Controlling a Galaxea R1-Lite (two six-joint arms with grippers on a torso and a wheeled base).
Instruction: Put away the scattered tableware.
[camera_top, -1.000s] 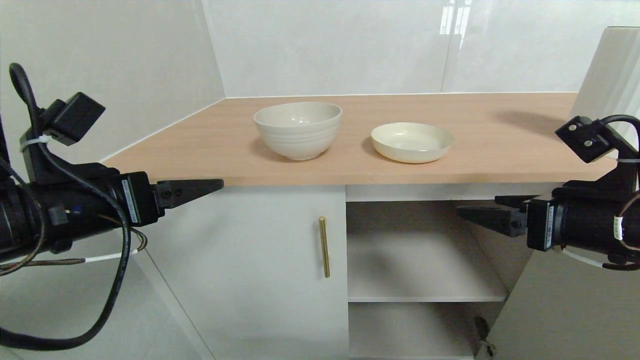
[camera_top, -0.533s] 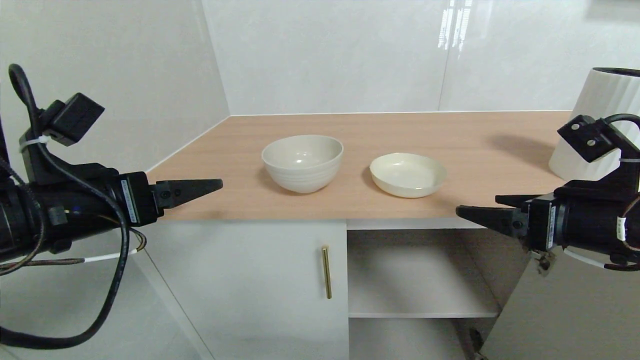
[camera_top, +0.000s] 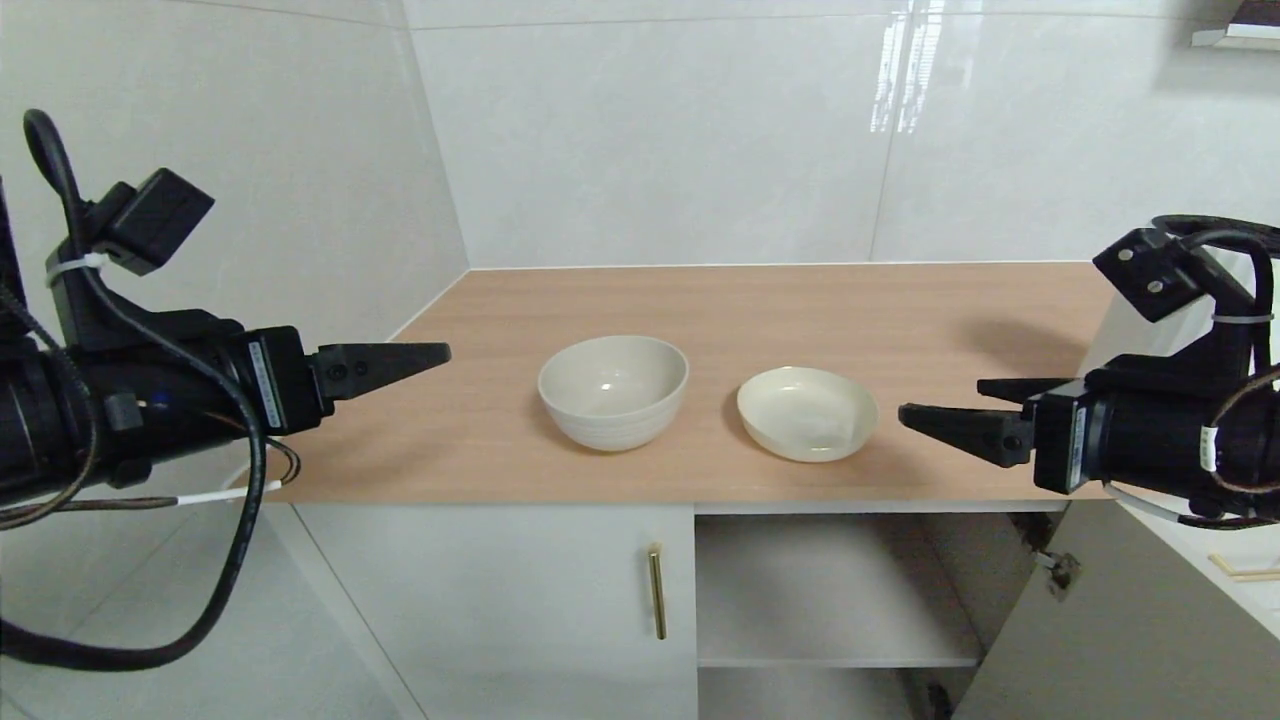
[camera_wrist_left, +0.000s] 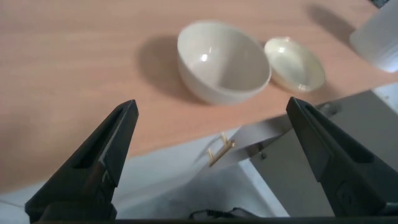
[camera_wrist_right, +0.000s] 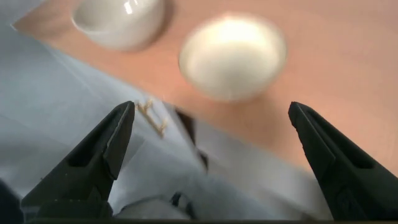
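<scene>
No legible text; wrist stickers (camera_top: 262, 385) too small to read.

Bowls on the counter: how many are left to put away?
2. The deep bowl sits left of the shallow bowl, apart, both near the counter's front edge. The closed cupboard door could hide more.

A wooden desk (camera_top: 780, 300) runs back into a corner of white tiled wall (camera_top: 650, 140). Below its front edge is a white cabinet (camera_top: 500, 600). The cabinet's left door is shut and has an upright brass handle (camera_top: 656, 591) near its right edge. Its right door (camera_top: 1100, 620) stands swung open, with a hinge (camera_top: 1058, 572) showing near its top. Inside the open compartment is a white shelf (camera_top: 830, 630). A white vessel (camera_wrist_left: 380, 34) stands near the desk's right end.
</scene>
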